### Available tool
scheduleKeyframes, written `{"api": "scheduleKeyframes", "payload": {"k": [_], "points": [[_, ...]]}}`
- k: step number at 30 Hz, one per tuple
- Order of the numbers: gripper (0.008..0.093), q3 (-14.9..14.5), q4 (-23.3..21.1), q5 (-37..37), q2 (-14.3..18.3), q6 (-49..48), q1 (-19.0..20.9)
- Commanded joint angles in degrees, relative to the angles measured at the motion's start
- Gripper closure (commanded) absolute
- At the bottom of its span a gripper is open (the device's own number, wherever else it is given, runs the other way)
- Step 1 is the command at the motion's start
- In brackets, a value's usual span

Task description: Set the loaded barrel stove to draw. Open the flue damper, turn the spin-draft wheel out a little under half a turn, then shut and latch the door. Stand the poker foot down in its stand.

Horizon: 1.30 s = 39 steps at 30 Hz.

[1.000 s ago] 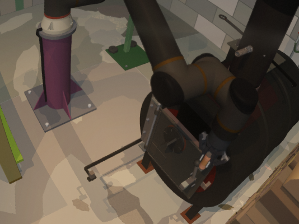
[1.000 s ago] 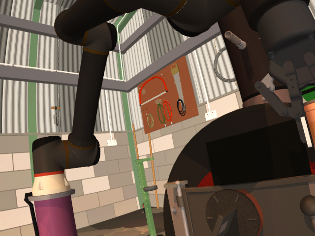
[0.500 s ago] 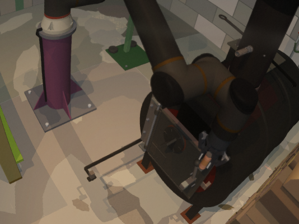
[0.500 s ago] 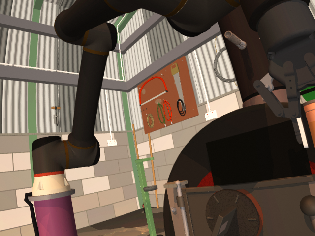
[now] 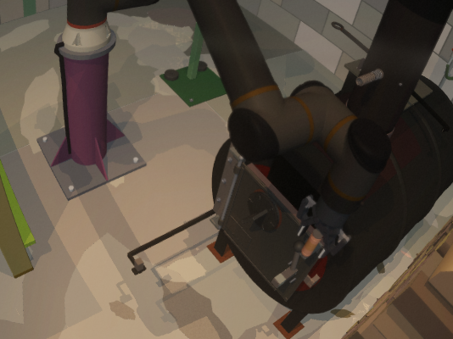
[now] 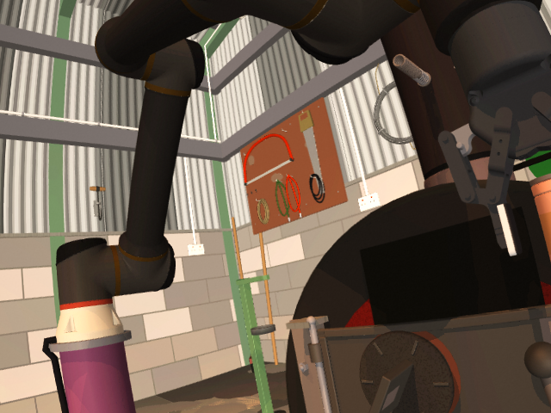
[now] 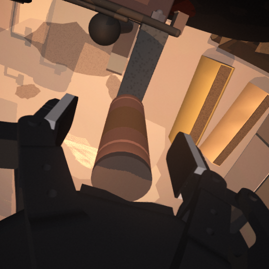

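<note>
The copper-brown grip of the door's latch handle [image 7: 123, 148] stands between my fingers, and my gripper [image 7: 125, 140] is open around it and holds nothing. The handle [image 5: 313, 242] sits at the free edge of the stove door [image 5: 263, 224], next to a dark ball knob [image 7: 104, 28]. The door hangs partly open on the front of the black barrel stove [image 5: 364, 203]. The spin-draft wheel [image 6: 407, 378] sits in the middle of the door. The damper handle [image 5: 369, 77] sticks out of the flue pipe above. The poker [image 5: 169, 235] lies on top of the stove, behind the flue pipe.
A block wall and a brown tool board [image 6: 293, 164] stand behind the stove. The arm's purple pedestal [image 5: 87, 114] is bolted to the floor on the left. A green stand [image 5: 194, 82] sits behind it. Split logs [image 7: 208, 100] lie right of the stove.
</note>
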Motion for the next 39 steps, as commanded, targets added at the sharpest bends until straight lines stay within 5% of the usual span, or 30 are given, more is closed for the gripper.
{"api": "scheduleKeyframes", "payload": {"k": [1,10,39], "points": [[0.0264,-0.05,-0.02,0.00,-0.05,0.00,0.00],[0.0084,-0.05,-0.02,0.00,-0.05,0.00,0.00],[0.0080,-2.10,4.81,0.00,-2.90,0.00,0.00]]}}
